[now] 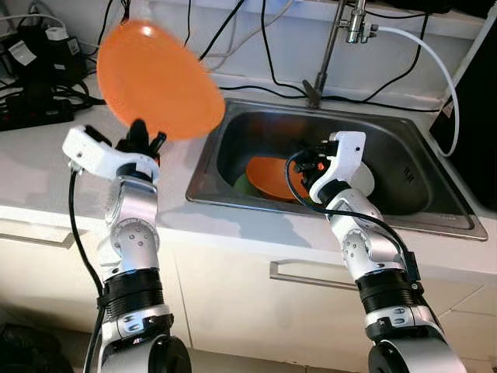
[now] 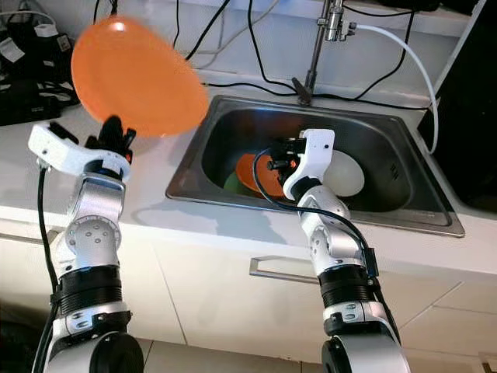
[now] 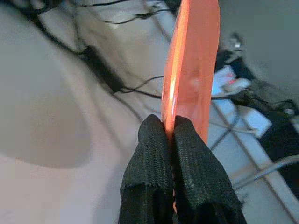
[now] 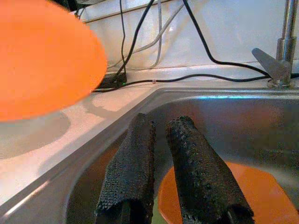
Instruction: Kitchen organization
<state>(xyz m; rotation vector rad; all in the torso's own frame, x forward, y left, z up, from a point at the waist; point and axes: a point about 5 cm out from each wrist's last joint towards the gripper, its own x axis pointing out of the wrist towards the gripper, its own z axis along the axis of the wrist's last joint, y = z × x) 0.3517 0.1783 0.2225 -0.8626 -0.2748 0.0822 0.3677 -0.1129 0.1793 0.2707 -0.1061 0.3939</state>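
My left gripper [image 1: 144, 134] is shut on the rim of an orange plate [image 1: 159, 78], holding it tilted up over the white counter [image 1: 39, 167] left of the sink. In the left wrist view the plate [image 3: 194, 70] stands edge-on between the pressed fingertips [image 3: 154, 135]. My right gripper [image 4: 161, 123] hangs above the steel sink [image 1: 404, 128], its fingers a narrow gap apart with nothing between them. Below it lies a second orange plate [image 1: 268, 177] on something green [image 1: 242, 185]. A white plate [image 2: 345, 175] rests in the sink behind my right wrist.
The tap [image 1: 330, 47] rises at the sink's back rim, with a white hose [image 1: 435, 62] curving to the right. Black cables and power adapters [image 1: 35, 54] crowd the counter's back left. A drawer handle [image 1: 311, 273] runs below the sink front.
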